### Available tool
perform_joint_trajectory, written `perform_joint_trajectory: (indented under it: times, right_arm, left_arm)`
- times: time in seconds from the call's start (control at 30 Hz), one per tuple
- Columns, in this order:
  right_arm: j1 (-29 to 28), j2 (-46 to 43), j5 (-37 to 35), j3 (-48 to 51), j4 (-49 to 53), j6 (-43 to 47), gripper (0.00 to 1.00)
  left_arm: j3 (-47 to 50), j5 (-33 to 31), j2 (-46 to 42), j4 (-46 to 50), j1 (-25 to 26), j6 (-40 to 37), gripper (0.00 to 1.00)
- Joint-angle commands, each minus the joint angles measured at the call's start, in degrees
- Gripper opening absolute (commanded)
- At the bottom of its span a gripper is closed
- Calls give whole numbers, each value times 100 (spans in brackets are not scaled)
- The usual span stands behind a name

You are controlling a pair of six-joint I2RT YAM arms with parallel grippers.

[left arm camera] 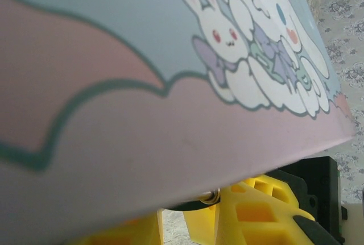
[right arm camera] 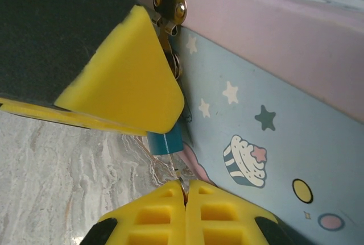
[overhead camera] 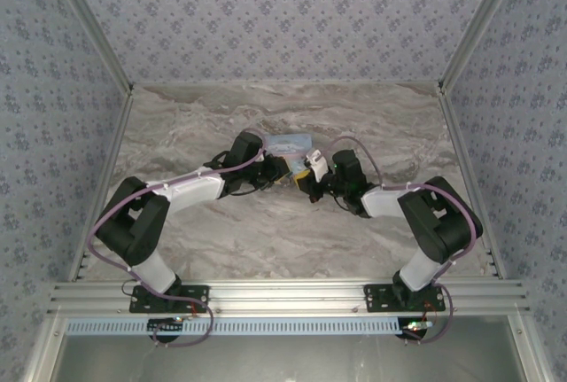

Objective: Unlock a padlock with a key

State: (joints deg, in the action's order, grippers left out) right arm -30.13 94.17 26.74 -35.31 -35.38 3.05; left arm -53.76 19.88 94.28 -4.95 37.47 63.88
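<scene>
right pincer (right arm camera: 185, 192) pinched shut on the key (right arm camera: 181, 178) under the padlock (right arm camera: 165, 142), tight against tin (right arm camera: 273, 108); left pincer (left arm camera: 176, 225) grip unclear

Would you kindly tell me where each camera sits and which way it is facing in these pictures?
Top external: above and behind the bases, looking down on the marble table; the left arm and right arm meet at the tin.
Left wrist: on the left arm, close against the tin's cartoon lid; its yellow fingers show below.
Right wrist: on the right arm, facing the tin's side and the padlock; the right claw is shut.
Shared: all three see the tin.
</scene>
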Motion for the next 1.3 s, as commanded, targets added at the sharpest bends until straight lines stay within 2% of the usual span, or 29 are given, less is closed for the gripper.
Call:
perform_joint_trajectory:
  times: [0.0, 0.1, 0.27, 0.53, 1.0, 1.27]
  right_arm:
    - [-88, -96, -694, -302, -628, 374, 0]
    - [-107, -66, -713, -292, -767, 341, 0]
    - [-14, -58, 48, -358, -949, -156, 0]
    - [-10, -178, 610, -563, -919, -746, 0]
    - [-54, -120, 383, -714, -701, -832, 0]
    - [-87, -225, 66, -373, -217, -1250, 0]
  left_arm:
    - [-170, 983, -225, 100, 229, -106, 22]
    - [-170, 983, -225, 108, 239, -106, 22]
    - [-158, 904, -196, 170, 258, -205, 22]
    - [3, 798, -69, -129, 312, -176, 22]
    - [15, 767, 126, -286, 390, -142, 22]
    - [-2, 536, 199, -266, 321, -262, 29]
